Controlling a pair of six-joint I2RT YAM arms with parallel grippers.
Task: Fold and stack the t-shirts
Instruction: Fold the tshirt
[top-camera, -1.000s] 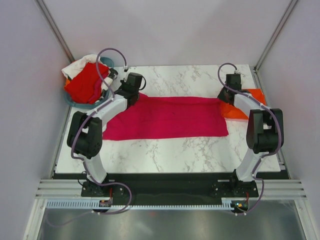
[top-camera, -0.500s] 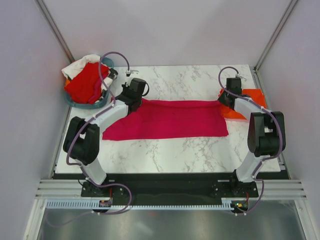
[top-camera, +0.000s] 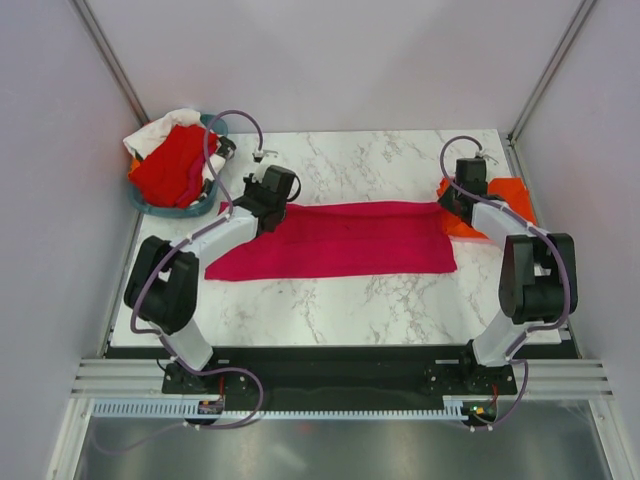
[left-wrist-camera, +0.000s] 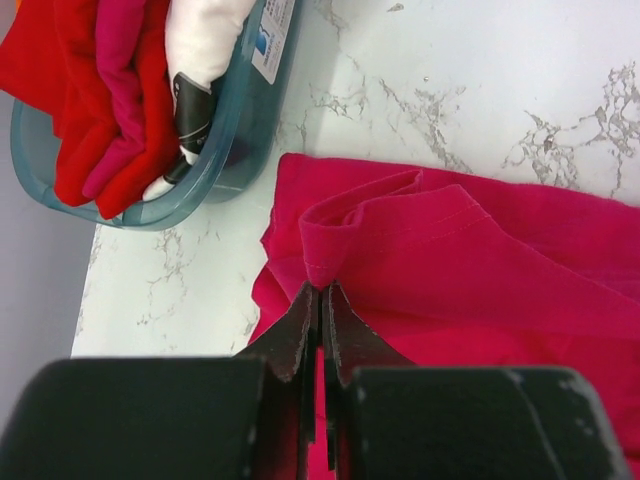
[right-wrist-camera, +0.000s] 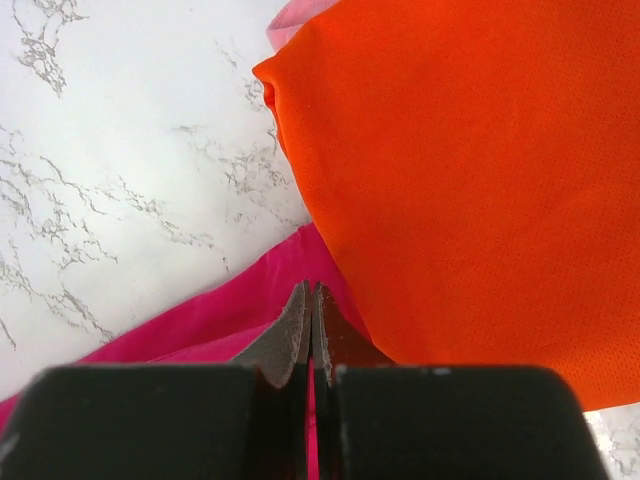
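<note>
Left gripper (left-wrist-camera: 320, 290) first: its two dark fingers are pressed together, and they're pinching a raised fold of the magenta-pink cotton t-shirt (left-wrist-camera: 480, 270) right at its stitched hem. The cloth bunches into a small ridge just past the tips and then runs flat away from the gripper. Beyond that ridge there's bare white marble-patterned surface (left-wrist-camera: 480, 80). Off to the outer side of this gripper, near but not touching the pinched edge, sits the teal plastic basket (left-wrist-camera: 235, 130), with a crumpled red t-shirt (left-wrist-camera: 90, 130) and a white t-shirt (left-wrist-camera: 205, 40) heaped in it and spilling over the rim.

Over to the right gripper (right-wrist-camera: 310, 290): its fingers are closed tight too, and magenta fabric shows between them and on either side, so it's nipping the far end of the same shirt. Just beyond the tips and out to the side lies the bright orange t-shirt (right-wrist-camera: 470, 180), its edge lying over the magenta cloth right by the tips.

From above, the magenta shirt lies as a long, low band across the surface between the two grippers, one held end at each. The orange one lies at the surface's edge beyond the right gripper.
</note>
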